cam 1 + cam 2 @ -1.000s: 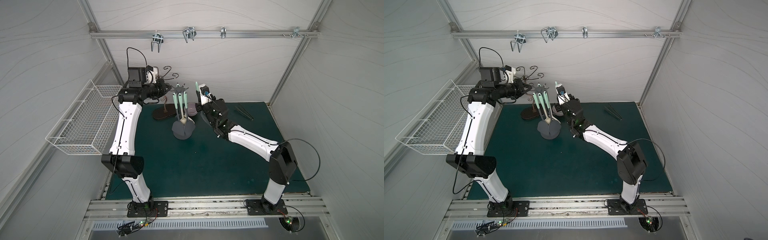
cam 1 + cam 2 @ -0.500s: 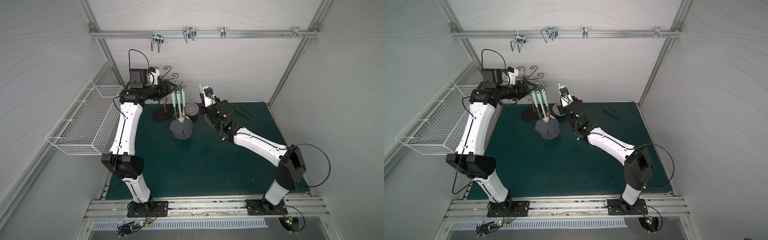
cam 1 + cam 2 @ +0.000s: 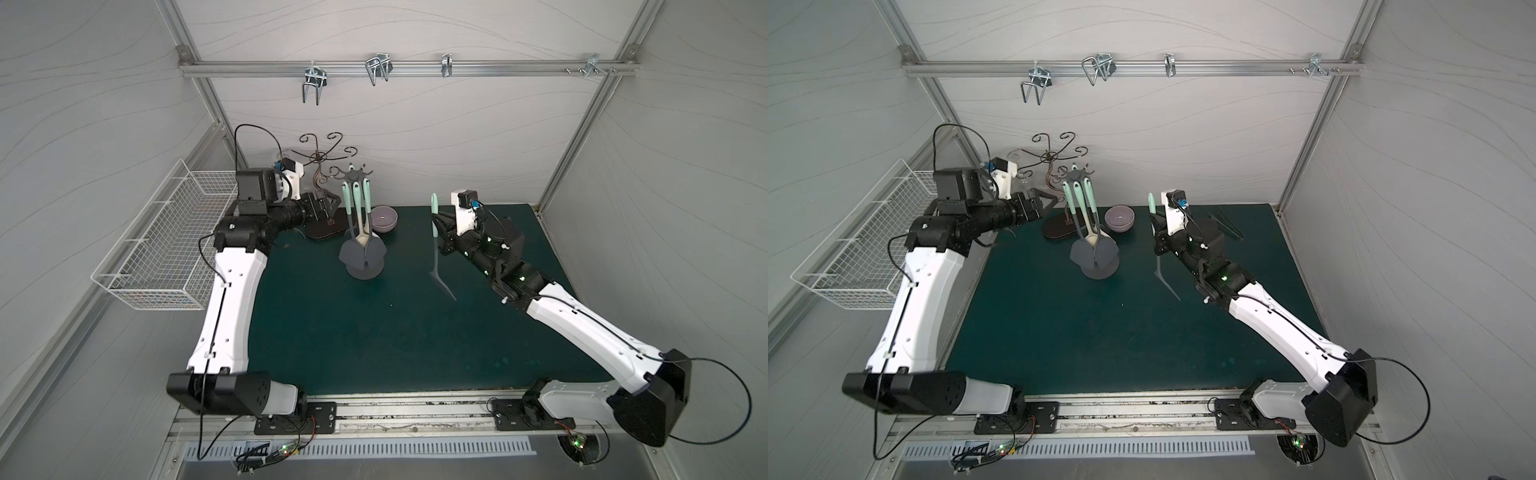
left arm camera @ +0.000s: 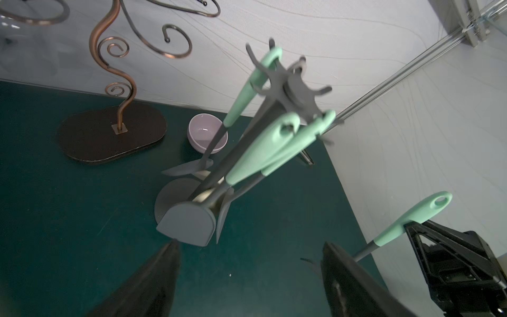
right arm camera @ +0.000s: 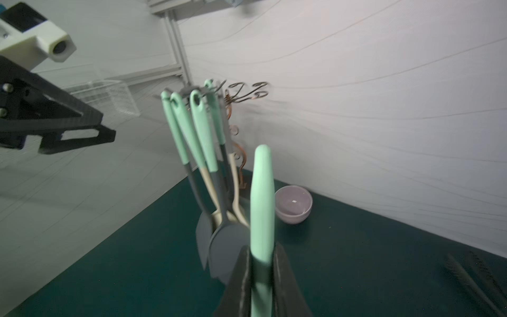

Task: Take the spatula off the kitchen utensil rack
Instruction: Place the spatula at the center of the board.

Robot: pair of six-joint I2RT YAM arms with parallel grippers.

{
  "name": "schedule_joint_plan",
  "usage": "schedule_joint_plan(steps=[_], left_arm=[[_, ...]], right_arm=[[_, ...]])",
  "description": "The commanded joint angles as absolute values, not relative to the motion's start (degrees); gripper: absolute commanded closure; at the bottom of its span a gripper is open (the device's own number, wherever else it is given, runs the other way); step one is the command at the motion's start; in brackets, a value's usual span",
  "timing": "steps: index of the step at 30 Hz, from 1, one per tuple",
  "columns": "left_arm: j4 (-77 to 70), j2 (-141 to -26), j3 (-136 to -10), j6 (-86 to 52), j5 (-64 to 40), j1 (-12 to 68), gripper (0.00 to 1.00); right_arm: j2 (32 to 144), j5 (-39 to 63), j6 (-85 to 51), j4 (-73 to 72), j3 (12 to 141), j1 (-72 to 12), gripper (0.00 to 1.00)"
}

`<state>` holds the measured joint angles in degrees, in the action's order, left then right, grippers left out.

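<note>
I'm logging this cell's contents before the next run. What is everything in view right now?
kitchen utensil rack: one, dark grey, upright on the mat near the back wall
hanging utensils: four, mint handles, on the rack's prongs
spatula: one, mint handle and grey blade, off the rack, held above the mat
curly-wire stand: one, brown, back left of the rack
bowl: one, lilac, on the mat beside the rack
wire basket: one, white, on the left side wall
tongs: one pair, black, mat's back right corner
hooks: four clusters, silver, back-wall rail
mat: one, dark green, covering the table
left gripper: black, open, empty, beside the rack
right gripper: black, shut on the spatula handle
</note>
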<state>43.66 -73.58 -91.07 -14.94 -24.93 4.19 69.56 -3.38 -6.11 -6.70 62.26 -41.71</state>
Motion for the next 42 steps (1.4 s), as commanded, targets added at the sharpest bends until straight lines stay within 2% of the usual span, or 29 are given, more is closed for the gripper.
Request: schedule_joint_plan(steps=[1, 4, 6, 10, 12, 18, 21, 27, 28, 30, 33, 35, 37, 38, 39, 40, 42], left_arm=[[38.3, -67.8, -83.4, -12.0, -17.7, 13.4, 0.17], [32.3, -63.0, -75.9, -16.7, -14.5, 22.3, 0.21], [26.5, -61.1, -72.3, -21.2, -12.7, 27.5, 0.26], [20.1, -63.4, -71.5, -26.2, -10.8, 33.8, 0.37], [17.1, -65.8, -71.6, -28.5, -12.3, 34.4, 0.41], [12.1, -71.4, -71.8, -31.8, -14.4, 35.3, 0.44], [12.2, -72.9, -72.3, -32.2, -15.1, 35.3, 0.54], [12.7, -72.4, -70.4, -33.7, -15.0, 35.4, 0.49], [12.6, -72.4, -70.2, -33.9, -15.3, 35.4, 0.53], [12.8, -72.8, -70.5, -33.9, -16.2, 35.4, 0.72], [14.0, -72.9, -71.8, -31.6, -17.0, 35.3, 0.93], [15.9, -73.1, -73.7, -28.5, -17.3, 35.4, 1.00], [18.3, -73.5, -76.3, -24.9, -18.2, 35.2, 1.00], [20.0, -73.7, -77.7, -22.8, -18.8, 35.0, 1.00], [21.1, -73.8, -78.8, -20.9, -20.1, 34.4, 1.00], [21.9, -73.7, -79.6, -19.6, -21.5, 33.7, 1.00], [22.3, -73.4, -80.4, -17.6, -27.6, 30.5, 1.00]], right_arm=[[67.9, 10.6, -8.3, -5.0, 58.9, -42.0, 1.00], [67.5, 14.0, -10.6, -4.9, 57.1, -42.1, 1.00], [67.2, 14.0, -11.9, -6.5, 55.3, -42.7, 1.00], [67.5, 11.0, -10.6, -7.1, 54.6, -45.5, 1.00], [67.7, 10.3, -10.1, -7.4, 54.7, -46.5, 1.00], [68.0, 9.4, -9.0, -8.0, 55.3, -48.3, 1.00], [68.0, 9.1, -8.8, -8.2, 55.4, -48.6, 1.00], [68.0, 3.3, -9.0, -8.5, 55.7, -48.6, 1.00], [68.2, 2.8, -9.0, -8.6, 55.8, -48.7, 1.00], [68.6, 3.1, -8.9, -8.4, 56.6, -48.7, 1.00], [68.8, 5.5, -8.1, -7.7, 57.4, -48.6, 1.00], [68.4, 8.0, -6.7, -6.4, 58.0, -48.6, 1.00], [67.8, 10.6, -5.2, -4.3, 58.9, -48.5, 1.00], [67.5, 12.4, -4.5, -2.7, 59.4, -48.2, 0.90], [66.9, 14.5, -4.3, -0.9, 60.2, -47.7, 0.67], [66.5, 16.5, -4.5, 0.8, 61.0, -46.9, 0.59], [65.2, 24.5, -6.6, 4.2, 62.7, -42.7, 0.53]])
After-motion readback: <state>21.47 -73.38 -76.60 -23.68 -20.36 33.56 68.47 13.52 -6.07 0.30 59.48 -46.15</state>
